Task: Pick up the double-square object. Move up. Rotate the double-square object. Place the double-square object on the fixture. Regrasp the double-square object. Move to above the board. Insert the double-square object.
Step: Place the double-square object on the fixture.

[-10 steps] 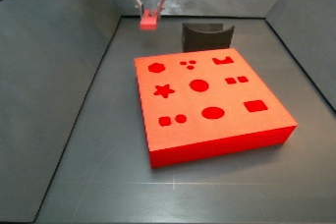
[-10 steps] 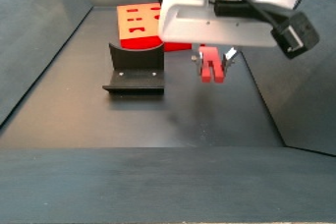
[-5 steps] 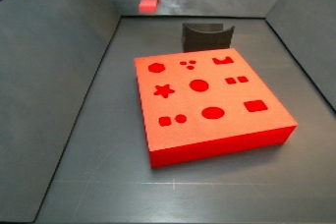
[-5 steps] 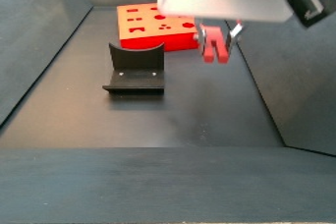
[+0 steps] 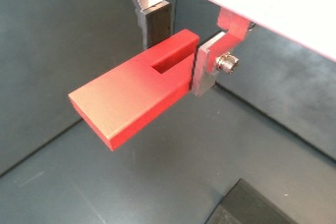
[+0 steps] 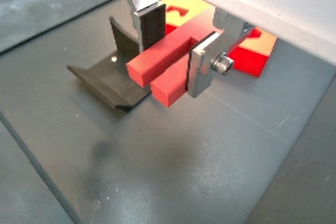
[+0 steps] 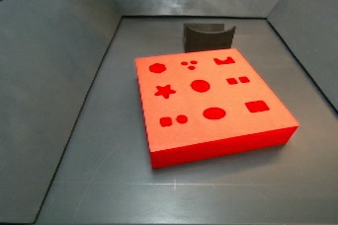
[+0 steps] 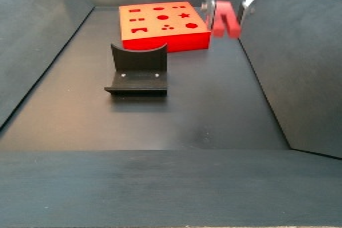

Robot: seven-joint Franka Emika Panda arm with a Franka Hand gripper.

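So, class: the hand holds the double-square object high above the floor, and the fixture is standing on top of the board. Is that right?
Not quite. The hand does hold the double-square object high above the floor, but the fixture stands on the floor beside the board, not on top of it. A side view shows this.

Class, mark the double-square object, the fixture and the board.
double-square object (image 5: 132,105): wrist view, its broad top face, clamped in the gripper (image 5: 179,49).
fixture (image 8: 136,70): side view, its upright back.
board (image 7: 209,95): side view, its top face.
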